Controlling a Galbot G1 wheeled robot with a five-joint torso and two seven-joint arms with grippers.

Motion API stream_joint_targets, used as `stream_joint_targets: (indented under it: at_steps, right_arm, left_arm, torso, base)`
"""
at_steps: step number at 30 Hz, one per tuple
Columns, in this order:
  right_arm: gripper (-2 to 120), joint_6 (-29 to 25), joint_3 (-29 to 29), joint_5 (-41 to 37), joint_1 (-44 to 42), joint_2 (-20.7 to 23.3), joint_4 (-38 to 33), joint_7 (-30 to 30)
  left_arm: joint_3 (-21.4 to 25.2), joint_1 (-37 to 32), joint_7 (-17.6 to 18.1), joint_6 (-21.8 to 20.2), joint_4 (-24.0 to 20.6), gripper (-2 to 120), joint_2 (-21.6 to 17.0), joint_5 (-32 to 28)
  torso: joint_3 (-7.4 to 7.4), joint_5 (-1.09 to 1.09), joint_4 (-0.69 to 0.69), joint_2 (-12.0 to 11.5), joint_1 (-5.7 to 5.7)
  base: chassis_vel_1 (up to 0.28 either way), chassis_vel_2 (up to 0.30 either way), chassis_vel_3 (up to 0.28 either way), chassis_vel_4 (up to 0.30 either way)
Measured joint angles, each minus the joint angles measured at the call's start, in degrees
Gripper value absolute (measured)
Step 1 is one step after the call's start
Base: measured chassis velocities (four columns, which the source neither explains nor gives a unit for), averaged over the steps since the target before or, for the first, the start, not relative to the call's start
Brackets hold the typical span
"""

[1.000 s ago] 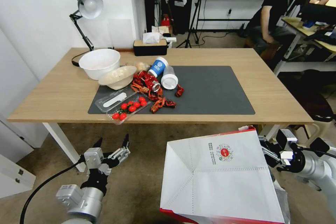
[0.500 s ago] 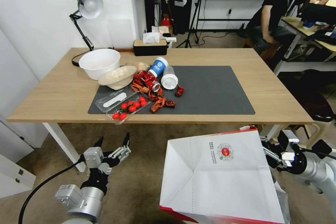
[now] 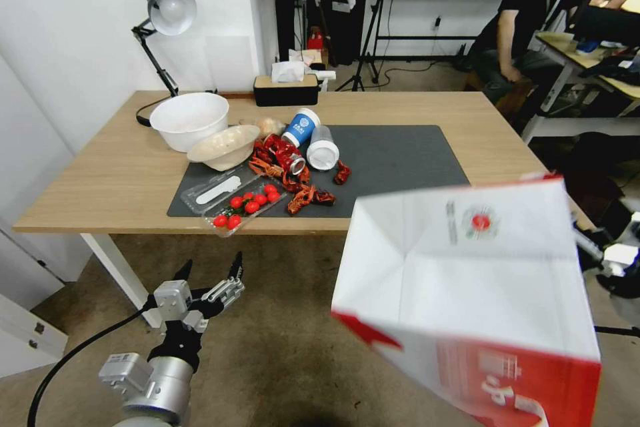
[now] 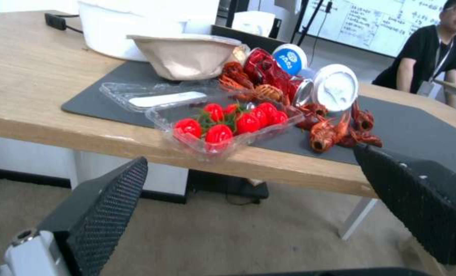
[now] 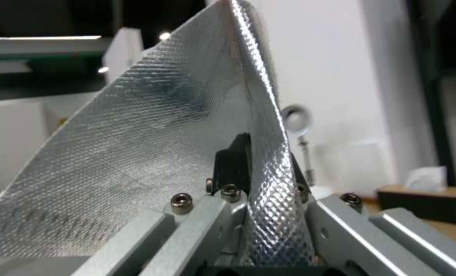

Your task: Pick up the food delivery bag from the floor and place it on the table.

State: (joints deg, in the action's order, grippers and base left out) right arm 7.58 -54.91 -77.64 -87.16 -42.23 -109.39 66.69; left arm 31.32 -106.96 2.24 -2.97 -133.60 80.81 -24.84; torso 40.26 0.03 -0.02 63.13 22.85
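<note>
The food delivery bag (image 3: 467, 287), white with a red side panel and a small round red logo, hangs tilted in the air at the right. It stands off the floor (image 3: 280, 340) and covers the table's (image 3: 100, 180) front right corner in the head view. My right gripper (image 3: 595, 252) is at the bag's far right edge, mostly hidden behind it. In the right wrist view that gripper (image 5: 258, 180) is shut on the bag's silver foil lining (image 5: 151, 153). My left gripper (image 3: 207, 279) is held open and level in front of the table, its fingers (image 4: 100, 214) spread wide with nothing between them.
The dark grey mat (image 3: 400, 167) has bare room on its right half. Its left half holds a paper bowl (image 3: 223, 145), two tipped cups (image 3: 313, 140), crayfish (image 3: 293, 180) and a tomato tray (image 3: 247, 205). A lamp (image 3: 163, 13) and tissue box (image 3: 285, 88) stand behind.
The bag has gone up and a little right, tilting so its red side shows, and now overlaps the table's front edge. The right gripper rose with it. The left arm barely moved.
</note>
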Motion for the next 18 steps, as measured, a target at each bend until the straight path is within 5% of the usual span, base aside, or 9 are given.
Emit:
stream_joint_targets:
  at_steps: [10,17,18]
  right_arm:
    - [0,-1.94,-4.91,-6.19,-1.02,2.03,-4.61,-13.57]
    - [0,-7.14,-4.31,-9.09,5.04,7.86,-8.41,-52.13]
    - [0,-7.14,-4.31,-9.09,5.04,7.86,-8.41,-52.13]
  left_arm:
    - [-0.17,0.11,-0.48,-0.04,0.0,100,-0.27,0.07]
    - [-0.1,-0.13,-0.62,0.29,0.27,100,0.25,0.53]
    - [-0.1,-0.13,-0.62,0.29,0.27,100,0.25,0.53]
  torso:
    - [-0.05,-0.03,0.01,-0.07,-0.02]
    - [-0.09,-0.03,0.01,-0.16,-0.06]
    - [-0.09,-0.03,0.01,-0.16,-0.06]
  base:
    - [0.0,0.0,0.0,0.0]
    - [0.0,0.0,0.0,0.0]
    - [0.0,0.0,0.0,0.0]
